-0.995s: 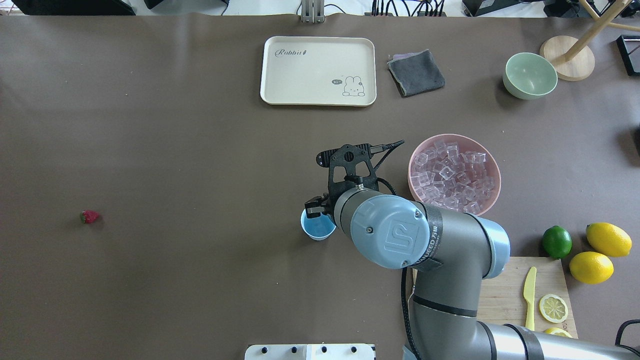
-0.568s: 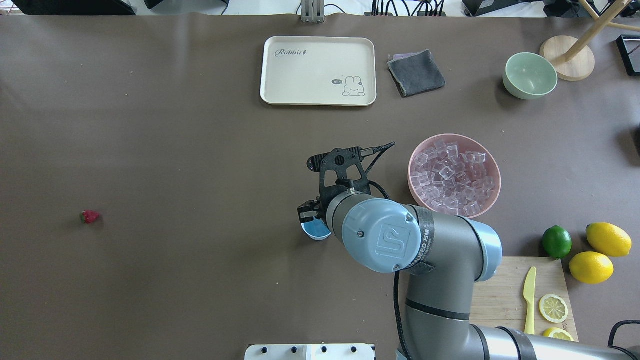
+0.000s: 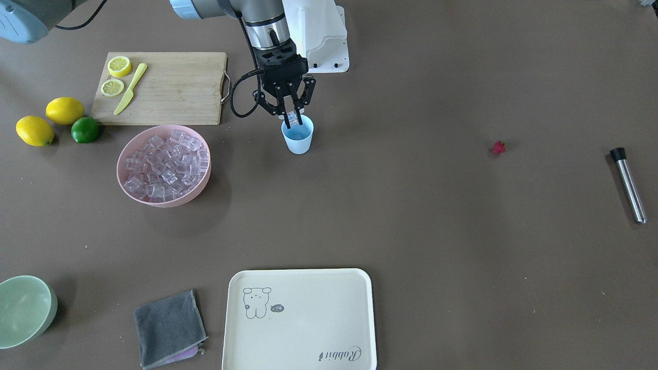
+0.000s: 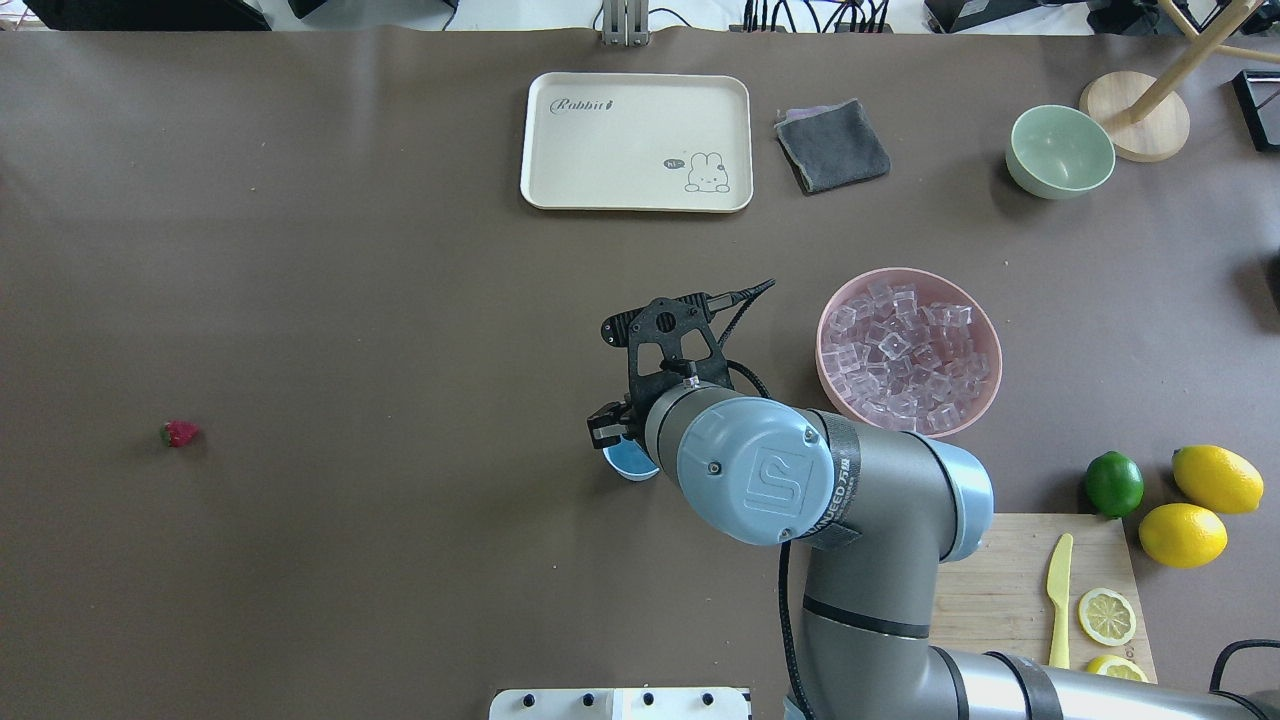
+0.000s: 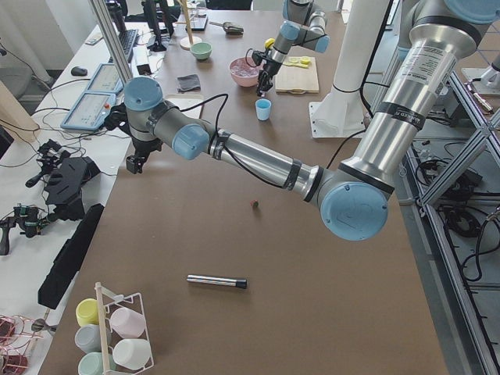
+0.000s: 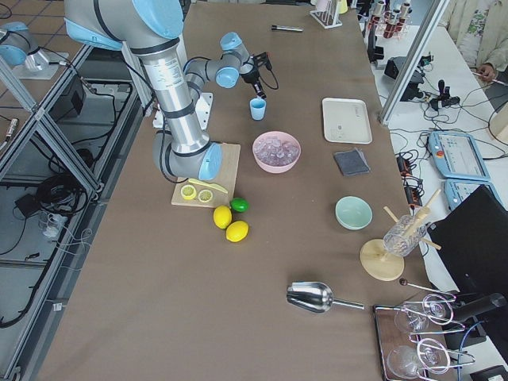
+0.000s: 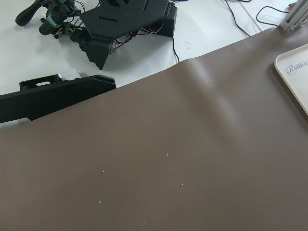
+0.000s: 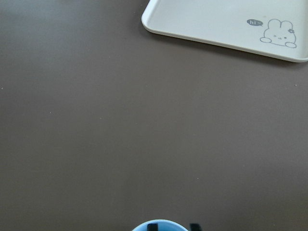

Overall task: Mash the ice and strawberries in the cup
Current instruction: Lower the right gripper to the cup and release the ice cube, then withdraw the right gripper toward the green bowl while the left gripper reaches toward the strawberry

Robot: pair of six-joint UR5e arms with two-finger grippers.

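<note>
The light blue cup (image 3: 297,137) stands mid-table, and in the overhead view the right arm's wrist covers most of the cup (image 4: 628,464). My right gripper (image 3: 291,117) hangs just over its rim, pointing down, shut on one clear ice cube (image 3: 292,119). The rest of the ice (image 4: 903,352) fills the pink bowl (image 3: 120,169) beside the cup. The strawberry (image 4: 180,433) lies alone far off on the table's left half. My left gripper (image 5: 134,160) is beyond the table's far left corner, and I cannot tell whether it is open or shut.
A steel muddler (image 3: 628,185) lies past the strawberry. A cutting board (image 3: 169,87) with a yellow knife and lemon slices, whole lemons and a lime (image 3: 85,129) lie near the bowl. A cream tray (image 3: 300,318), grey cloth (image 3: 168,327) and pale green bowl (image 3: 23,308) line the far side.
The right arm has shifted left and slightly toward the robot, so its wrist covers more of the cup. Its gripper stays shut.
</note>
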